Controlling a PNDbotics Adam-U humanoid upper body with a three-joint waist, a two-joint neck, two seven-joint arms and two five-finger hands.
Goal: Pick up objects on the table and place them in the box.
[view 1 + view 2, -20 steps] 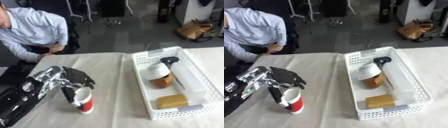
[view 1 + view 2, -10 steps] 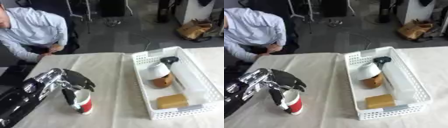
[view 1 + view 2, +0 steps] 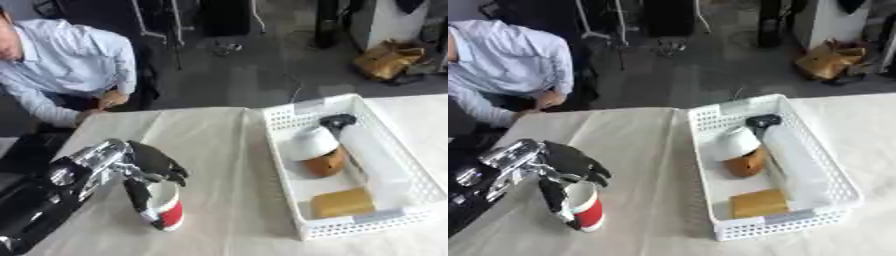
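Red and white cup (image 3: 166,210) stands on the table (image 3: 219,150), the left hand (image 3: 144,167) curled around its top.

Between the left hand (image 3: 144,170), curled round the red and white cup (image 3: 164,210) at the near left, and the white basket (image 3: 278,145) on the right lies a broad strip of bare tablecloth (image 3: 219,165) with nothing standing on it. Inside the basket, a brown and white rounded object (image 3: 317,151) fills the middle, a long white bottle with a black cap (image 3: 367,155) lies along the right wall, and a tan block (image 3: 342,202) sits at the near end. The basket's white bottom shows at the far left corner and in the gap between the rounded object and the block. A seated person crowds the table's far left corner.
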